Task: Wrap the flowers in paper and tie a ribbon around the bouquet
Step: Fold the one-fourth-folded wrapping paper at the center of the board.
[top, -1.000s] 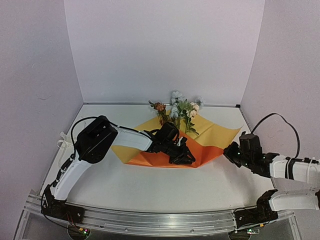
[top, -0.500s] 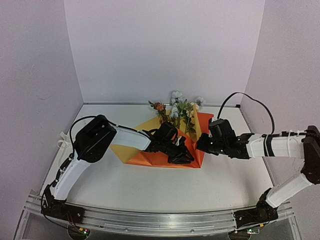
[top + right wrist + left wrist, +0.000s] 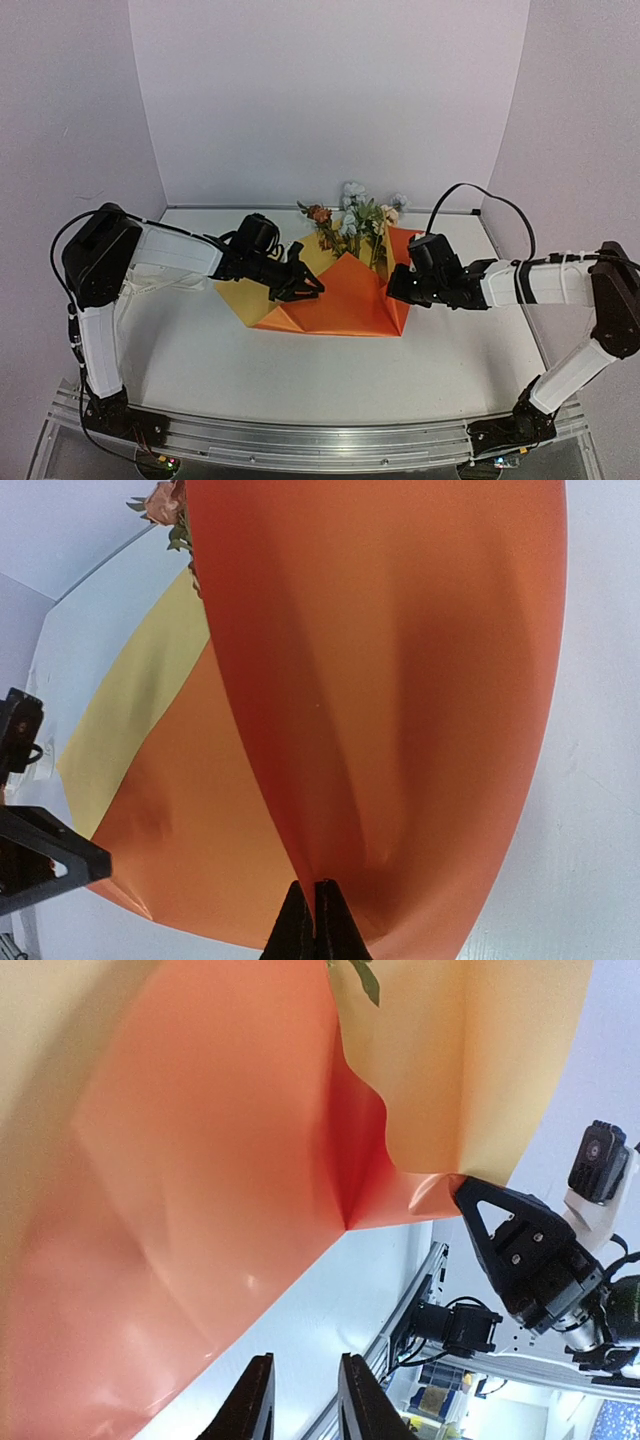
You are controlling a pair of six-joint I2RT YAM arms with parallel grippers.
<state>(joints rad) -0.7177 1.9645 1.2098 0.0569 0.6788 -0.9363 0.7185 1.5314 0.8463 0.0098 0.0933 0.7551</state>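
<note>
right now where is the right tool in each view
top external: right tool right of centre, at the paper's upturned right flap
left wrist: right tool at the right edge, mid-height, pinching the paper's corner
right wrist: right tool bottom centre, shut on the orange fold
shared landmark: that pinched orange flap

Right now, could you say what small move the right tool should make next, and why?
Probably carry the right tool leftward, folding its pinched flap of paper across the flowers: that flap stands raised beside them, and the left tool holds nothing.
</note>
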